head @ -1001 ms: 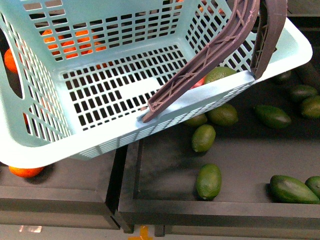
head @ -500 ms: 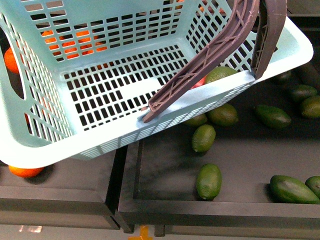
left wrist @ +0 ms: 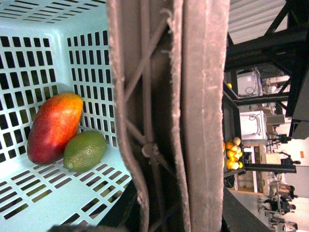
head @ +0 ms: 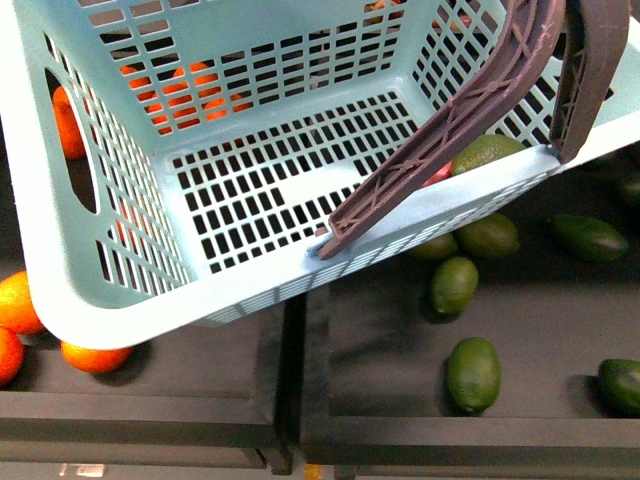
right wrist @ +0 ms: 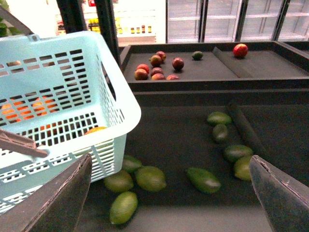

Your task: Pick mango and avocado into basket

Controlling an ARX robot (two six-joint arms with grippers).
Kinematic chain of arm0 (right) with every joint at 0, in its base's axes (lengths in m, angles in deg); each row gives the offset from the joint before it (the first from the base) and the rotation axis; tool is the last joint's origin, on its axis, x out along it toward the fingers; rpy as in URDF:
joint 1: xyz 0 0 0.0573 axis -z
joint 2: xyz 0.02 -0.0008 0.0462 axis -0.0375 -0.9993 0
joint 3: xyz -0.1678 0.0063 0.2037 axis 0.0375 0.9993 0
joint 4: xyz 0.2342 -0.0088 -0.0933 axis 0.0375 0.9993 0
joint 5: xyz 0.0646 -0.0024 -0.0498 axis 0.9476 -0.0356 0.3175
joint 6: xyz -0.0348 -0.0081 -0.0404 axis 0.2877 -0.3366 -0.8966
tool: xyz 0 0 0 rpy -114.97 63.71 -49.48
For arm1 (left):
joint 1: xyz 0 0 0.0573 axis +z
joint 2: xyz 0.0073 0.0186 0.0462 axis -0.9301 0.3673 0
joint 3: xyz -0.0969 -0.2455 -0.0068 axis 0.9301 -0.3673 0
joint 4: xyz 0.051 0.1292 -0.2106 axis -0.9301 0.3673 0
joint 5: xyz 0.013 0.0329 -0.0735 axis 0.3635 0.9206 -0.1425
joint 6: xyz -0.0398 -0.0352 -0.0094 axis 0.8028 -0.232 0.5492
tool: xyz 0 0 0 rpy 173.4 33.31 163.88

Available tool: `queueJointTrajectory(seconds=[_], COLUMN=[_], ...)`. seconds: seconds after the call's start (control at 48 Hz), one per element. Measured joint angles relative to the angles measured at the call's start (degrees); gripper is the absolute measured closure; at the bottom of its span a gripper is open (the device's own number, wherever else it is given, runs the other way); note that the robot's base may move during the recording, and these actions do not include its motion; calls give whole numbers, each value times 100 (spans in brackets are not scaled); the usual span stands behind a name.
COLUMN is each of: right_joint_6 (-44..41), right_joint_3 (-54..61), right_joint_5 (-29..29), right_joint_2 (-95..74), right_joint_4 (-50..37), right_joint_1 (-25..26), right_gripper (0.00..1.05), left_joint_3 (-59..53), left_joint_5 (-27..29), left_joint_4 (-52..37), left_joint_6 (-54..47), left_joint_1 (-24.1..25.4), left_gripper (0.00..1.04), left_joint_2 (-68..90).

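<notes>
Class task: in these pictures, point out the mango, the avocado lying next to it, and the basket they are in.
mango (left wrist: 54, 126), left wrist view, middle of its red-orange skin.
avocado (left wrist: 85, 151), left wrist view, centre of its green body.
basket (head: 150, 325), front view, bare near rim.

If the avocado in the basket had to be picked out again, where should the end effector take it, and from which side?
Across its narrow middle, from above through the open top. In the left wrist view the avocado lies on its side on the basket floor, pressed against the mango and close to the slotted wall, so a sideways approach looks blocked. The handle may need avoiding.
</notes>
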Motion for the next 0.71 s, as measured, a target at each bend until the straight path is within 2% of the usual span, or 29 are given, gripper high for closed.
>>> queueJointTrajectory(seconds=[0.375,0.709], right_joint_6=[0,0], right_joint_3=[0,0], right_joint_5=[2,15], right_joint_2=[11,9], right_joint_4=[15,17], right_joint_1=[-2,-2], right_gripper=[9,9], left_joint_3=[2,2], left_joint_5=[188,85], left_joint_4=[0,0], left_joint_6=[-103,-68], left_joint_1=[68,66], left_gripper=[88,88], left_joint_2=[0,0])
